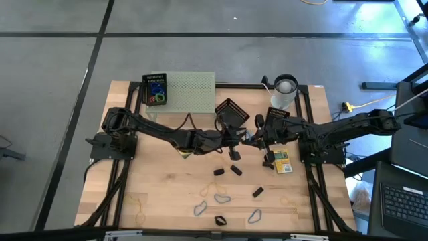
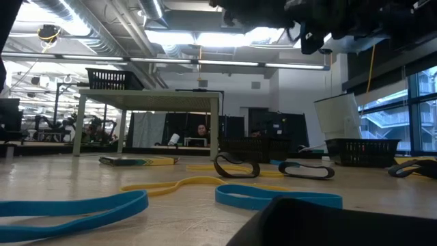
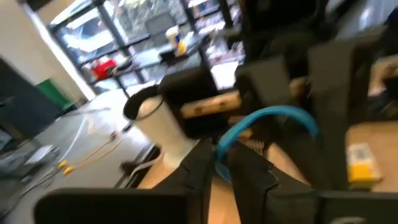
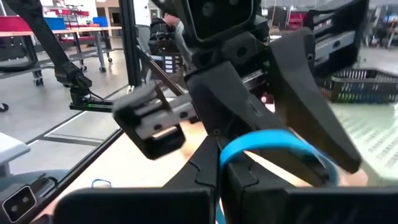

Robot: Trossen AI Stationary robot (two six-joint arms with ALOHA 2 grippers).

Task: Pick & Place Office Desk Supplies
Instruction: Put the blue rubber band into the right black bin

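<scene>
My two grippers meet tip to tip over the middle of the table, the left gripper (image 1: 235, 138) coming from the left and the right gripper (image 1: 257, 139) from the right. Between them is a blue loop (image 3: 273, 115), which also shows in the right wrist view (image 4: 267, 140). Each gripper's own fingers stand close together on the loop (left gripper (image 3: 222, 163), right gripper (image 4: 222, 171)). A yellow-green crayon box (image 1: 282, 163) lies flat under the right arm. Black bands (image 1: 235, 170), blue bands and tan rubber bands (image 1: 140, 214) lie loose on the near half of the table. My left gripper pinches one end of the blue loop's band (image 3: 219, 149) between its two fingers, coming level from the table's left. The loop arcs away from the fingertips, clear of the table. My right gripper pinches the loop's band (image 4: 222, 155) between its two fingers, coming level from the table's right, opposite the left gripper. The rest of the loop arches beyond the fingertips toward the left gripper, clear of the table.
A pale green perforated stand (image 1: 189, 90) stands at the far side, with a black basket of coloured loops (image 1: 156, 89) on it. Two black baskets (image 1: 232, 110) (image 1: 276, 115) and a white cup (image 1: 284, 90) stand behind the grippers. Flat bands (image 2: 273, 197) lie near the front edge.
</scene>
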